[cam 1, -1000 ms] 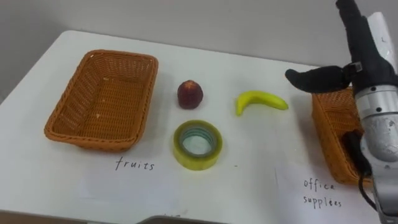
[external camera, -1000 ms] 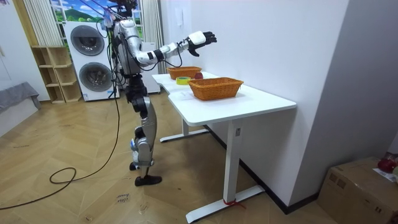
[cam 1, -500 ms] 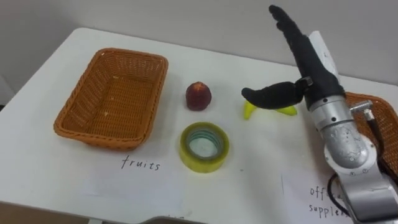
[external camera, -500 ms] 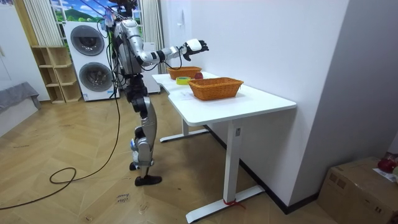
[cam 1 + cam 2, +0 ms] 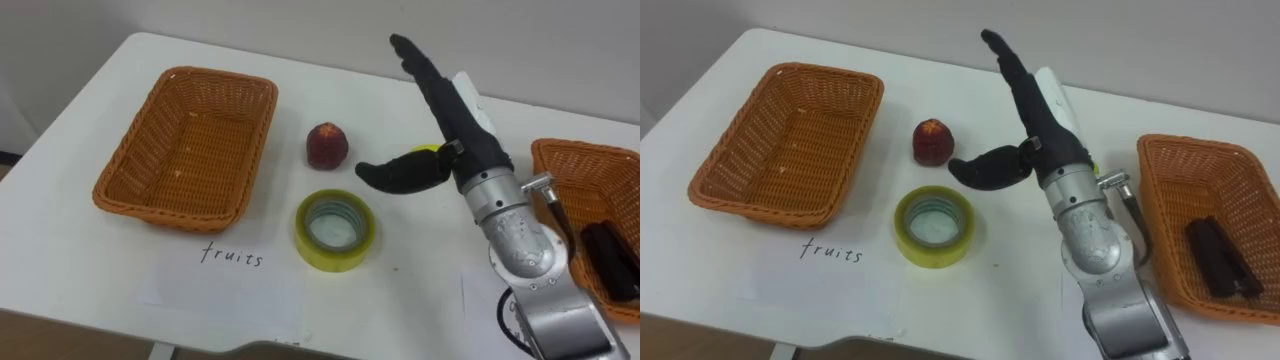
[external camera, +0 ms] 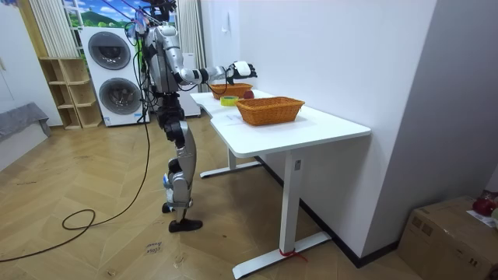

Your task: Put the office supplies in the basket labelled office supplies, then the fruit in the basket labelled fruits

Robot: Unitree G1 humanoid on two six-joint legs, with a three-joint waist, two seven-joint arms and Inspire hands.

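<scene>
Fingers (image 5: 430,75) straight, thumb spread wide: your robot's black right hand (image 5: 462,135) hangs over the yellow banana (image 5: 424,150) on the white table (image 5: 70,250), near the red apple (image 5: 327,146) and yellow tape roll (image 5: 335,230). A handwritten "fruits" label (image 5: 232,256) marks the empty orange wicker basket (image 5: 120,185).

Plain white across the table (image 5: 360,110). Warm orange-brown in a tight woven pattern on the basket (image 5: 165,205) at nine o'clock, the same on the second basket (image 5: 1165,215) at three, with a brown-black bar (image 5: 1218,255) inside. Deep red, mottled lighter, on the round fruit (image 5: 327,146) near twelve. Translucent yellow with a green-tinged core on the tape roll (image 5: 335,258) at six. Bright yellow on the banana (image 5: 425,151). Matte black on the right hand (image 5: 468,138), silver-grey at its wrist. Honey-brown herringbone on the floor (image 6: 93,233).
</scene>
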